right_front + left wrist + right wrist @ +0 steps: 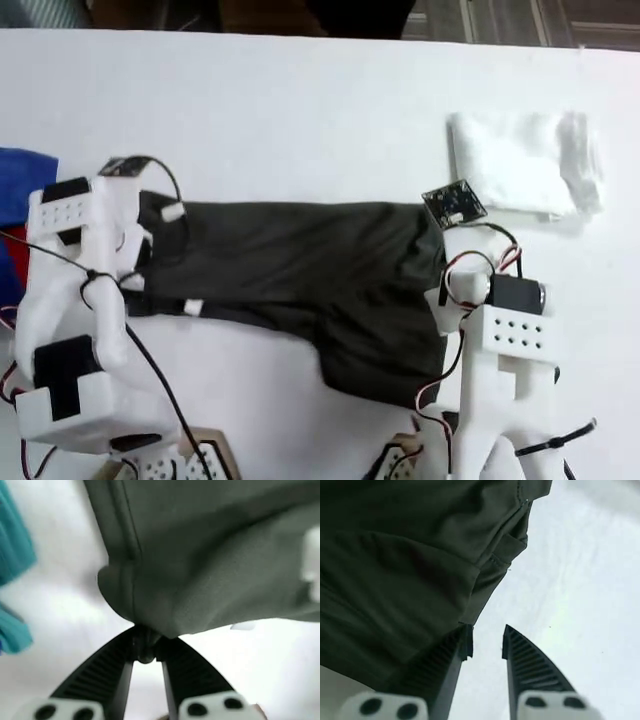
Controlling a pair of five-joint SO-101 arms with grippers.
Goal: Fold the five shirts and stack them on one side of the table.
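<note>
Although the table (300,90) takes up most of the high view, a dark shirt (300,270) covers its middle. It lies flat and stretched sideways between the two arms, with one flap reaching toward the near edge by the right arm. Well apart from it, toward the far right corner, a white shirt (520,165) lies folded into a block. At the table's left edge, beside the left arm, a blue cloth (18,180) lies bunched, with some red showing at its lower side. The left gripper (146,647) sits at the dark shirt's left end, its jaws pinched together on a small fold of the hem, so the cloth bunches right at the fingertips and the rest of the shirt runs away from it. The right gripper (485,632) is at the shirt's right edge, jaws parted by a narrow gap and holding nothing. One finger (447,655) lies against the seamed border of the shirt, the other over bare table just beside it.
</note>
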